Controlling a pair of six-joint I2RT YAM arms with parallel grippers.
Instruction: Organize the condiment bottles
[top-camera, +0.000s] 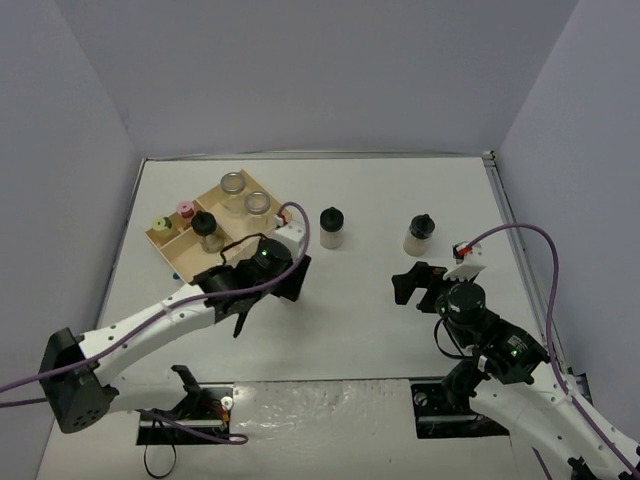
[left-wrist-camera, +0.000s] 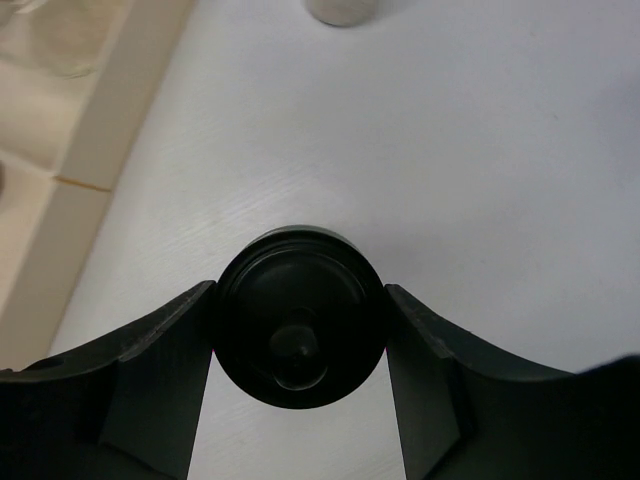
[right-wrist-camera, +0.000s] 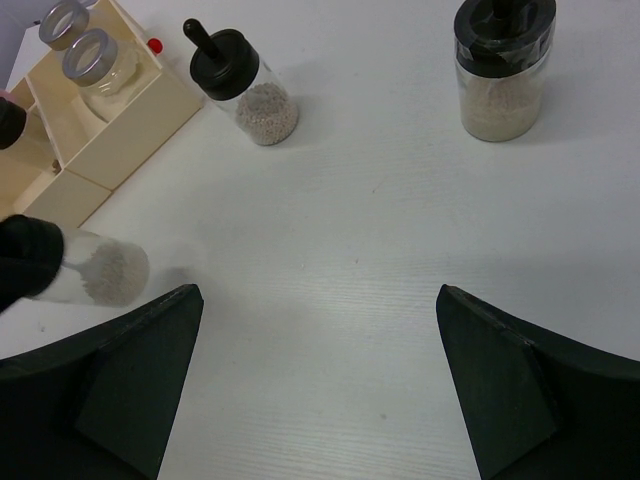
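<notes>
My left gripper (top-camera: 283, 278) (left-wrist-camera: 298, 292) is shut on the black cap (left-wrist-camera: 300, 318) of a clear jar, just right of the pale wooden tray (top-camera: 176, 250). The held jar's pale body shows in the right wrist view (right-wrist-camera: 105, 272). Two more black-capped jars stand on the table: one mid-table (top-camera: 331, 228) (right-wrist-camera: 242, 88) and one to the right (top-camera: 421, 235) (right-wrist-camera: 500, 75). In the tray stand two silver-lidded jars (top-camera: 232, 184) (top-camera: 258, 204), a pink-capped jar (top-camera: 184, 209), a yellow-green-capped jar (top-camera: 157, 223) and a black-capped jar (top-camera: 205, 226). My right gripper (top-camera: 413, 286) (right-wrist-camera: 318, 292) is open and empty, below the right jar.
The white table (top-camera: 360, 330) is walled by grey panels at the back and both sides. The tray's rim (right-wrist-camera: 120, 135) shows at the upper left of the right wrist view. A purple cable (top-camera: 530, 235) loops over the right arm.
</notes>
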